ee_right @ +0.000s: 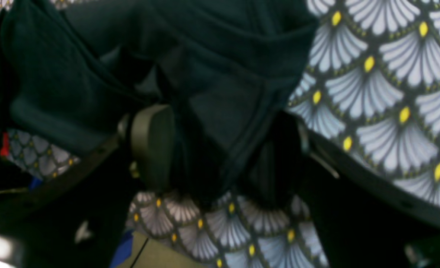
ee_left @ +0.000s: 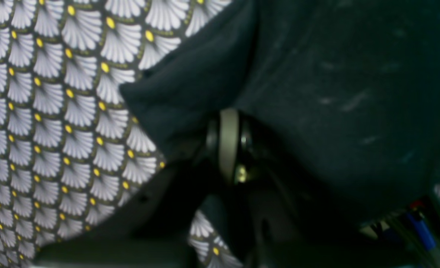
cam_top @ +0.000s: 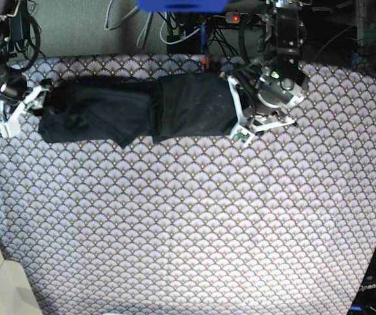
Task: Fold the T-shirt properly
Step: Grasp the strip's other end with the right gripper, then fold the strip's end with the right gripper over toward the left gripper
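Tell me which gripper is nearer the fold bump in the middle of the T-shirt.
Left. The left gripper pinches the T-shirt at its end beside the folded part; the right gripper sits open at the far opposite end.

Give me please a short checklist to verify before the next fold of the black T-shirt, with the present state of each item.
1. Left gripper is shut on the T-shirt: ok, the cloth lies spread around the shut jaws in the left wrist view.
2. Right gripper is at the other end, jaws wide with cloth between the fingers: ok.
3. Right gripper really grips the cloth: not yet.
4. Shirt lies as one long band across the tablecloth: ok.
5. Band is smooth: not ok, there are wrinkles near the middle and the right gripper's end.
6. Cloth under the shirt lies flat: ok.
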